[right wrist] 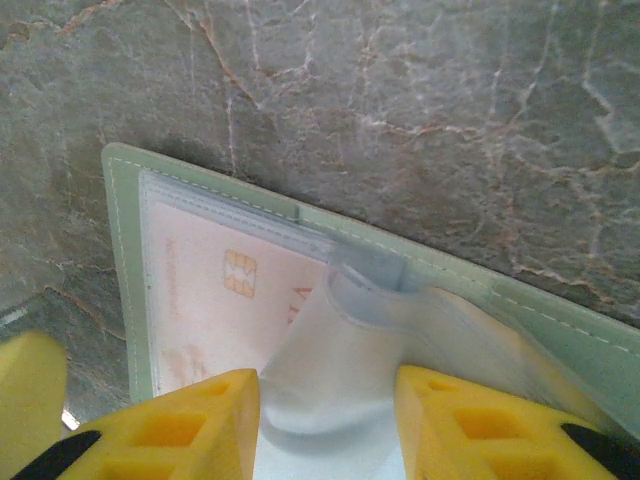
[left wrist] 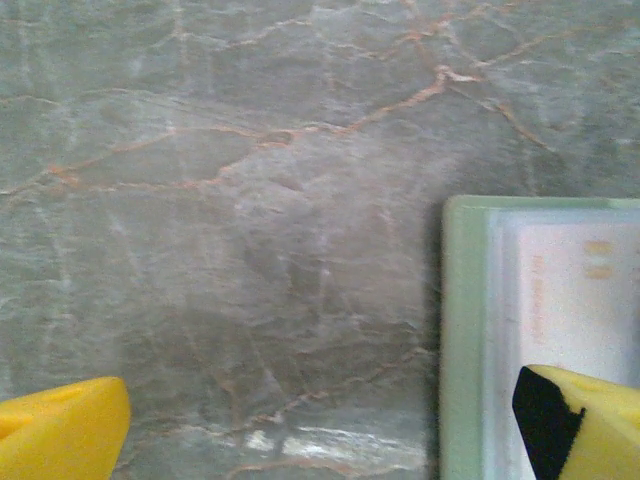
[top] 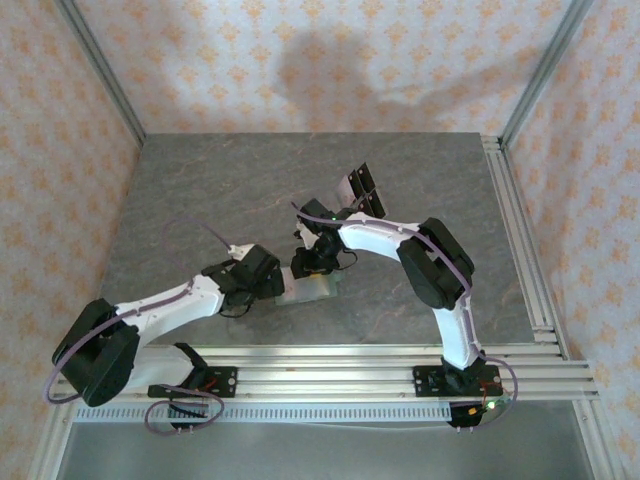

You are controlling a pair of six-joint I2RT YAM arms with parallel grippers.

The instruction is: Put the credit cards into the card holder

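left gripper spread wide, right gripper part open — right gripper [right wrist: 328,420] straddling the card holder's [right wrist: 560,335] clear sleeve, left gripper [left wrist: 320,420] holding nothing.

light: even, soft, moderately bright, from above | shadows: broad dark blotch on the patterned back wall [top: 330,70]; arm shadows faint on the grey marbled stone desk [top: 200,190] | glare: pale sheen on desk in left wrist view, low centre | focus: wrist views soft, yellow claw fingertips [right wrist: 180,425] blurred at frame bottom | top view: slightly hazy, low contrast

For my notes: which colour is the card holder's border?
Pale sage green card holder, clearest in right wrist view.
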